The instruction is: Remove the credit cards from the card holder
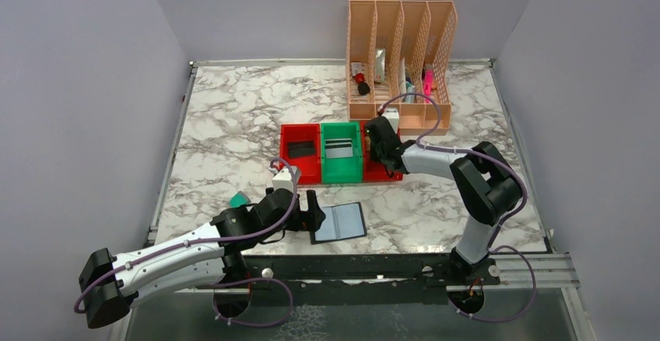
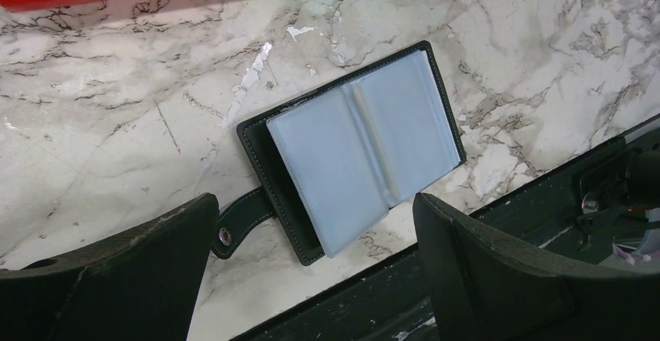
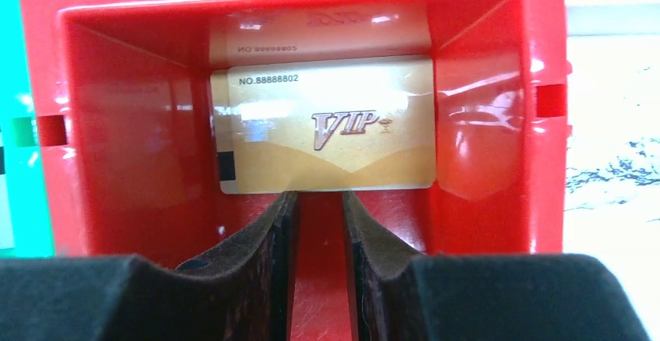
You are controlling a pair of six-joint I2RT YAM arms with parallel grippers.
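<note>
Marble table (image 1: 233,123), peach file rack (image 1: 401,22) at the back, red bin (image 1: 300,131) and green bin (image 1: 342,171) mid-table. The right gripper (image 3: 319,209), a narrow empty slit, is in another red bin (image 3: 140,162) before a gold card (image 3: 327,135). The card holder (image 2: 354,150) lies open by the near edge, uncovered, spread roughly left-right. Its strap tab (image 2: 226,236) points at the left gripper (image 2: 311,224), which is spread wide. Inside are blue-grey sleeves with a black border.

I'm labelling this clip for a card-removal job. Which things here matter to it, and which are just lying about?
In the job: card holder, lying open; gold VIP card in the right red bin; green bin and left red bin, holding what look like cards.
Lying about: orange file rack with its oddments; teal object by the left arm.
</note>
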